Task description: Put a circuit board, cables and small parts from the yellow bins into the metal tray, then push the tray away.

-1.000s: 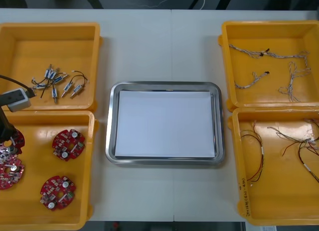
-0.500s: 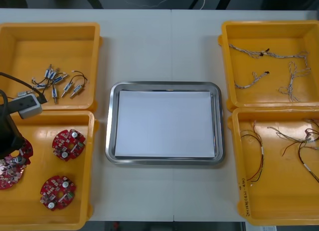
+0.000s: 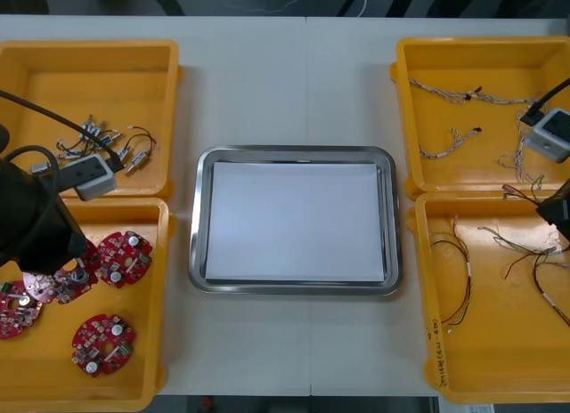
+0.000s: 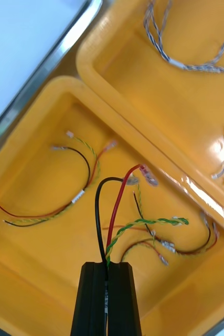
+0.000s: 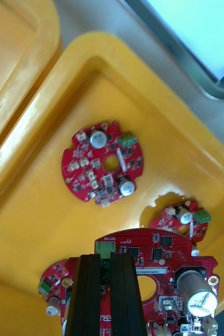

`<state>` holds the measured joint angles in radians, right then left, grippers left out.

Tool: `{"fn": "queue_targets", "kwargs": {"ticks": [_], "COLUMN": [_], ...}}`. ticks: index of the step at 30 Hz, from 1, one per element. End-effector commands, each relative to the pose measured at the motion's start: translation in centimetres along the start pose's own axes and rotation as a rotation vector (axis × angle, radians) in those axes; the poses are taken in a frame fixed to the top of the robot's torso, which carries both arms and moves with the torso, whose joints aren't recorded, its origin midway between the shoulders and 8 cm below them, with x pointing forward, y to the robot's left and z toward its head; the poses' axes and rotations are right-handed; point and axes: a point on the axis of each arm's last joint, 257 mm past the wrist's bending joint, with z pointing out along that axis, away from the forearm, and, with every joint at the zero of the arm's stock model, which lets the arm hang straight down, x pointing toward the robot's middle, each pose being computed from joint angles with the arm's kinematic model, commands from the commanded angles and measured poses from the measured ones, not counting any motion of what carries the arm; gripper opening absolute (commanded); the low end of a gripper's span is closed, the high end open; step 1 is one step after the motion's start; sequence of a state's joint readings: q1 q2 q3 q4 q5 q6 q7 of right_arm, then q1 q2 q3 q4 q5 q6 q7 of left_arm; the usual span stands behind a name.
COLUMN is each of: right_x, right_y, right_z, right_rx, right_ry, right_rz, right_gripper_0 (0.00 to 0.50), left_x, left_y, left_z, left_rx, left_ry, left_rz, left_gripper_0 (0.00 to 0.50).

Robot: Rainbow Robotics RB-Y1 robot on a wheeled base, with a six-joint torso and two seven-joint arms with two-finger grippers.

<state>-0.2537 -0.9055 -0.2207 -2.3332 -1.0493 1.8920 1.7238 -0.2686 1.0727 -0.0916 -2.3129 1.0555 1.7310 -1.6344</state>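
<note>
The left pincer is clamped on the edge of a round red circuit board. It holds the board above the near yellow bin left of the metal tray, where it overlaps two of the loose boards lying on that bin's floor. The right pincer has its fingers pressed together on a held cable of black, red and green-yellow strands. It is over the near yellow bin right of the tray, where other cables lie loose. The metal tray, white inside, sits on the bench. Small metal parts lie in the far bin to the tray's left, and twisted blue and white cables lie in the far bin to its right.
</note>
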Motion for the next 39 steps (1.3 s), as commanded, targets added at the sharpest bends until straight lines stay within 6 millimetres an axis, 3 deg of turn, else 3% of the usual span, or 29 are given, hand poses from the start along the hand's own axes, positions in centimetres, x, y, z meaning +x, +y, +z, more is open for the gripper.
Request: {"fn": "queue_targets", "kwargs": {"ticks": [1, 9, 21, 29, 39], "right_x": [-2.8, -5.4, -7.8, -8.3, -8.5], "right_y": [0.5, 3.0, 4.8, 5.3, 5.8], "right_z": [-0.7, 0.1, 0.5, 0.5, 0.5], "right_rx": [-0.006, -0.053, -0.064, -0.082, -0.102], "right_ry": [-0.010, -0.023, -0.019, -0.023, -0.028], "right_rz": [-0.064, -0.153, -0.235, -0.236, -0.248], "right_gripper_0": [0.000, 0.000, 0.000, 0.000, 0.000], "left_x": [-3.6, -6.7, -12.1, -16.2, -19.4], "left_y": [-1.6, -3.8, -6.5, -8.0, -10.1], "left_z": [-1.0, -0.7, -0.4, 1.2, 3.3], "left_rx": [0.000, 0.024, 0.055, 0.059, 0.054], "left_ry": [-0.066, -0.099, -0.157, -0.184, -0.200], "left_rz": [-0.129, -0.153, -0.152, -0.131, -0.116], "left_gripper_0": [0.000, 0.000, 0.000, 0.000, 0.000]}}
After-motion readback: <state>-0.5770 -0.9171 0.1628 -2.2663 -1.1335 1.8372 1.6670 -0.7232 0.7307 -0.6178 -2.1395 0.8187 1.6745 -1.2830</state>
